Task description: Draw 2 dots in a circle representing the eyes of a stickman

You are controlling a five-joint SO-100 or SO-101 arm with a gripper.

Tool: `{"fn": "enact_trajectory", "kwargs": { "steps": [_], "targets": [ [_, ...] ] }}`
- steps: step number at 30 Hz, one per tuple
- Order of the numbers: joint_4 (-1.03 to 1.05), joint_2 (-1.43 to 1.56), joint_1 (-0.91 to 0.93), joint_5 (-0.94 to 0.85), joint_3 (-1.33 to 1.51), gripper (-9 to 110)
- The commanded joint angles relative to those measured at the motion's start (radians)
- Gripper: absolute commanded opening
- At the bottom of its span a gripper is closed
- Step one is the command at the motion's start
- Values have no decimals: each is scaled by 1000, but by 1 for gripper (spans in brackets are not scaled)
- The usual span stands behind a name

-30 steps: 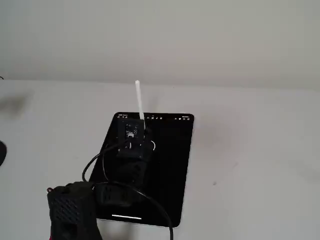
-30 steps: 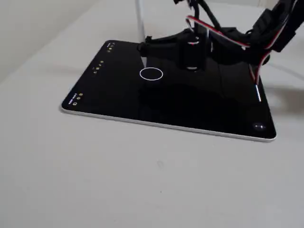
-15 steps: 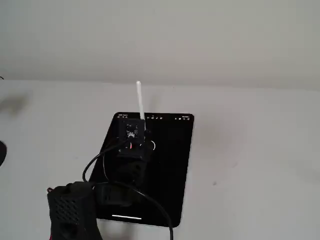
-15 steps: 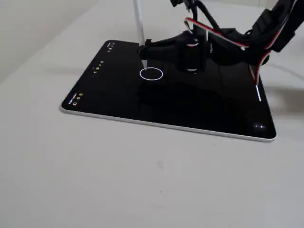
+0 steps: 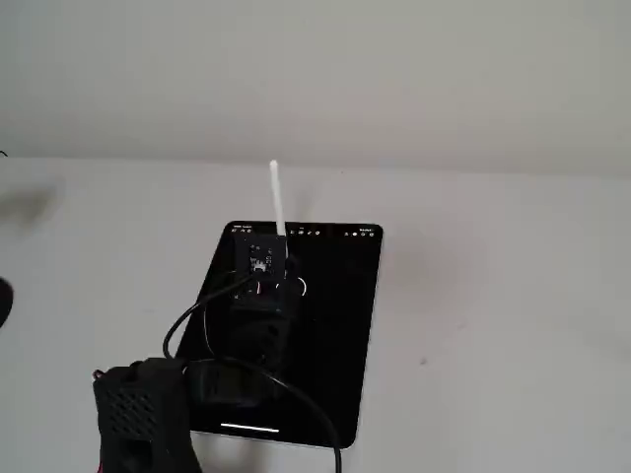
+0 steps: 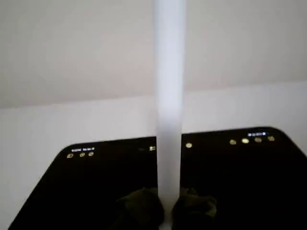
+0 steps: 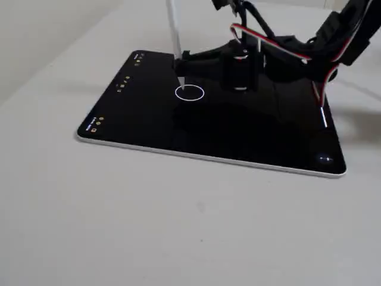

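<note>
- The pale bench (image 7: 89, 226) carried everything, and nothing else lay near the work.
- The black tablet (image 7: 143, 128) lay flat on it, a thin stiff slab. I judged its glass slick and breakable, so only a light touch was called for.
- My arm (image 5: 251, 335) reached over the tablet from its near end in a fixed view, cables trailing behind it.
- My fingers (image 7: 181, 58) were pinching the white stylus (image 7: 174, 27) low on its shaft, with most of its length standing above the grip. It stood nearly upright.
- I judged the stylus light, rigid and smooth, likely to slip or tilt if held loosely. A hold near the tip, as here, seemed best.
- The circle (image 7: 190, 93) was a thin white ring toward the tablet's toolbar end, just right of my fingers in a fixed view (image 5: 299, 288).
- The stylus tip stood at the ring's far left edge, just inside it. I could not tell whether it touched the glass.
- The 2 dots were not visible; the ring looked empty, so I judged the first still undrawn.
</note>
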Motion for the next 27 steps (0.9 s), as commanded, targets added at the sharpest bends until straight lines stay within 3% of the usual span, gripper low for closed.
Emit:
{"fn": "enact_trajectory", "kwargs": {
  "steps": [1,21,27],
  "targets": [
    [2,18,-2,9,-55,0],
    [-3,-6,-15,5,-44,0],
    [121,186,6,103,5,0]
  ]
}}
